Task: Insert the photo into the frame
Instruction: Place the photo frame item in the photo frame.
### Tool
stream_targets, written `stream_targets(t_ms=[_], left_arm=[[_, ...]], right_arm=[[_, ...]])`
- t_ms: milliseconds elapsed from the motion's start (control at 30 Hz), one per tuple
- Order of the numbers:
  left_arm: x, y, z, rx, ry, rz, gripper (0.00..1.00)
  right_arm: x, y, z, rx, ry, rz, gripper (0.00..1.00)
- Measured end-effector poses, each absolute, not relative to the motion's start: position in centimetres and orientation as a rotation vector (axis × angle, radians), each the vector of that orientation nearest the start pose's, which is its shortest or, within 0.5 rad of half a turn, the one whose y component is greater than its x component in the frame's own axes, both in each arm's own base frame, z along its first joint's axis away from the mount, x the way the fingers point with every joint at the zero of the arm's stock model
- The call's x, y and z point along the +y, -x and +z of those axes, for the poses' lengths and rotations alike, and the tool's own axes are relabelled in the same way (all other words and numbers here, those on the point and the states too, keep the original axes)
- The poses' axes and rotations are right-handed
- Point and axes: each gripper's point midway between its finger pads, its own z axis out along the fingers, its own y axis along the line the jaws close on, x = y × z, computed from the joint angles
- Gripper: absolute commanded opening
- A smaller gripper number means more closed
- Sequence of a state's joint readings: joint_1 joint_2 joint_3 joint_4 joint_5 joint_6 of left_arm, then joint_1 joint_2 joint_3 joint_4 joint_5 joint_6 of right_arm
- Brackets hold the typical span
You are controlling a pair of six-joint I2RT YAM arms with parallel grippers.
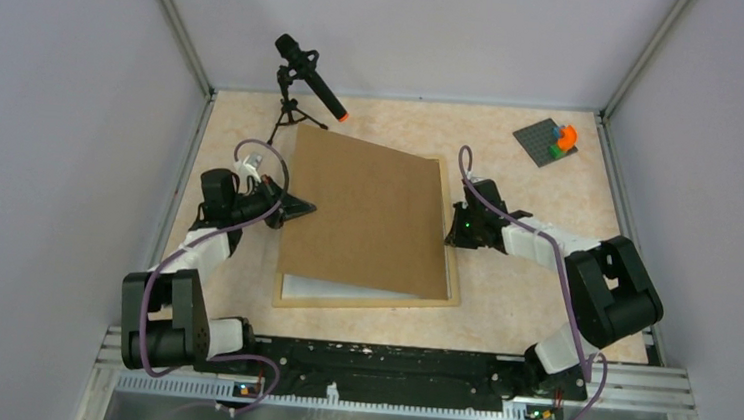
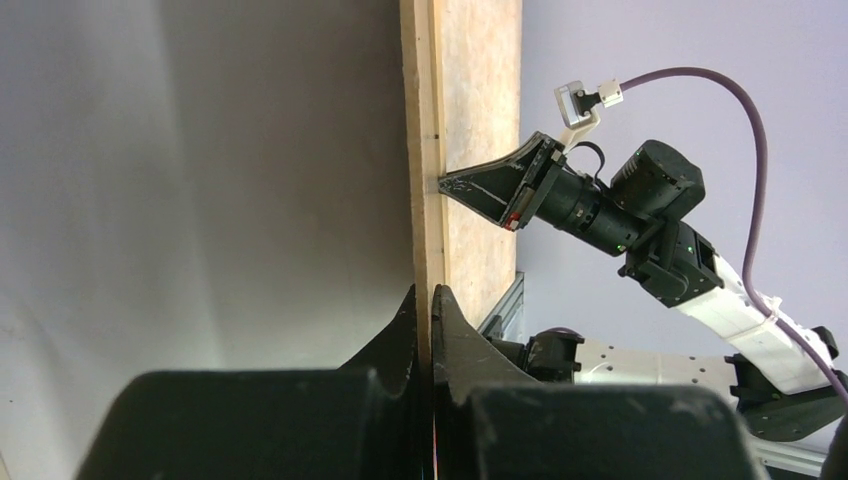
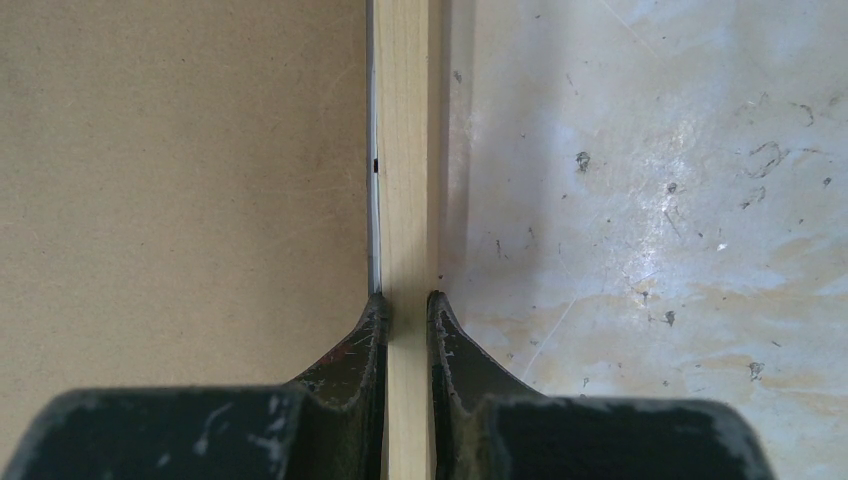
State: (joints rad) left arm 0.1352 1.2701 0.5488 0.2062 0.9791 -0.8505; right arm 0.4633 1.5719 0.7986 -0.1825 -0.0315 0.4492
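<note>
Beige marbled bench (image 1: 543, 274) carries everything, and the frame (image 1: 371, 303), made of thin pale wood strips, lies flat at its middle. Over the frame sits the brown backing board (image 1: 368, 210), skewed against the frame's sides. It covers the frame's left strip and most of its opening. The board's left edge is raised above the frame, and its right edge lies down just inside the frame's right strip. The left arm reaches in from the frame's left, and the left fingers (image 2: 400, 335) are clenched tight on the board's lifted left edge. The right arm comes in from the frame's right. The right fingers (image 3: 455, 350) are clamped on the frame's right strip, one on the board side and one on the bench side. Along the frame's near strip a band of white sheet (image 1: 342, 290) shows beneath the board. Whether it is the mat or the photo cannot be told, since no printed face is visible. A black microphone (image 1: 310, 77) on a small tripod stands beyond the frame's far left corner. A grey plate (image 1: 544, 143) with coloured bricks (image 1: 564, 137) lies well beyond its far right corner.
</note>
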Motion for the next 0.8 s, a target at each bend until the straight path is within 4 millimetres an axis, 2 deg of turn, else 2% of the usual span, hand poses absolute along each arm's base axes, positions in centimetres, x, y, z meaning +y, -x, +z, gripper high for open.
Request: stream_targets(t_ms=[800], left_arm=[[-12.2,-29.7,14.0,2.050,0.424,-1.447,0.00]], right_arm=[[17.6,-30.5,2.4,2.568,0.027,0.403,0.00]])
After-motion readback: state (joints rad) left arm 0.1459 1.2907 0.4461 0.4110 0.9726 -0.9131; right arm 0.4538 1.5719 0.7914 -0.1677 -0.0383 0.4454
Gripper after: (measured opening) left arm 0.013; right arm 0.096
